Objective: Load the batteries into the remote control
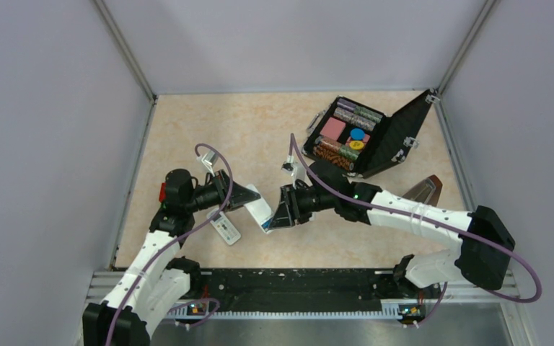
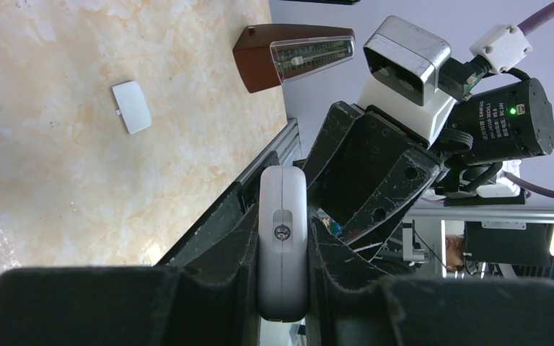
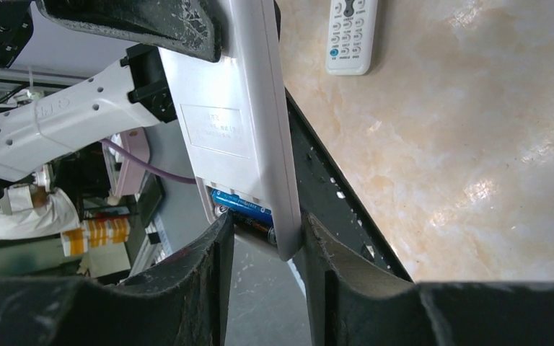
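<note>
The remote control [image 1: 260,207] is held in the air between the arms, with my left gripper [image 1: 249,196] shut on its upper part. In the left wrist view its white edge [image 2: 283,238] is clamped between the jaws of the left gripper [image 2: 283,216]. In the right wrist view its plain white back [image 3: 238,122] faces me with the compartment open. A blue battery [image 3: 244,204] lies inside, with a darker one [image 3: 260,229] below it. My right gripper [image 3: 267,223] is opening around the remote's lower end: one finger on the batteries, the other on its side edge.
A second, white-faced remote [image 1: 225,228] lies on the table below the left gripper. A small white cover [image 2: 131,107] lies on the table. An open black case [image 1: 375,137] with chips stands at the back right. A brown metronome [image 1: 422,191] stands beside the right arm.
</note>
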`<control>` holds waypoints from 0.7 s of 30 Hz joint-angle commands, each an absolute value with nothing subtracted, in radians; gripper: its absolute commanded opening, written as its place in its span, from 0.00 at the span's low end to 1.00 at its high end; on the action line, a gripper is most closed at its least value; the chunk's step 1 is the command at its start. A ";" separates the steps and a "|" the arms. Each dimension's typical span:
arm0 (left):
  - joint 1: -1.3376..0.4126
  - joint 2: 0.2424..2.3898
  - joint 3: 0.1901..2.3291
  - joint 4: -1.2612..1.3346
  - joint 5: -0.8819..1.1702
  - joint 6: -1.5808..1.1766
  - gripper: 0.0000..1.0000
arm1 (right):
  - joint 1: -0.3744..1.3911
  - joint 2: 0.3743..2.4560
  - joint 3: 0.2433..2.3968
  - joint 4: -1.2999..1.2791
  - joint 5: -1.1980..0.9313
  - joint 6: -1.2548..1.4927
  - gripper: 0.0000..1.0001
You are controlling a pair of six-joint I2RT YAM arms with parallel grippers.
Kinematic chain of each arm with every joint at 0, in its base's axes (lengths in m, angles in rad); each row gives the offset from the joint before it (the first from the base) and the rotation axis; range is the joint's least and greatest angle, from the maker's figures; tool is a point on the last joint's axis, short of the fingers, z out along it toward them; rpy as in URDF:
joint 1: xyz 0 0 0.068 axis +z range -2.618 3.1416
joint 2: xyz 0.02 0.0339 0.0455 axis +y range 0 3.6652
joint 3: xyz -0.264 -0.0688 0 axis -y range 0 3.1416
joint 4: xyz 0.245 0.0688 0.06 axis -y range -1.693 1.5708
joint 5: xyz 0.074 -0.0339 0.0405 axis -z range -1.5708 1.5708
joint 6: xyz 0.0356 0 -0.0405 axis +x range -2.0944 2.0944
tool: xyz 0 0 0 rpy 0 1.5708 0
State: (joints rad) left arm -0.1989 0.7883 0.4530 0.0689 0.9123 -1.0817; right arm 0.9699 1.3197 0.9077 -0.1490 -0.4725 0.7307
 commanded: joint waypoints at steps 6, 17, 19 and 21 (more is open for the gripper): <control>-0.199 0.787 0.483 0.147 0.933 -1.100 0.00 | 0.942 1.271 0.895 -0.113 -0.452 0.774 0.53; -0.199 0.652 0.486 -0.070 0.686 -0.916 0.00 | 0.858 1.106 0.888 -0.383 -0.211 0.777 0.81; -0.198 0.585 0.486 -0.142 0.569 -0.889 0.00 | 0.856 1.151 0.910 -0.488 -0.092 0.734 0.79; -0.198 0.517 0.482 -0.205 0.459 -0.875 0.00 | 0.857 1.213 0.944 -0.565 0.024 0.712 0.69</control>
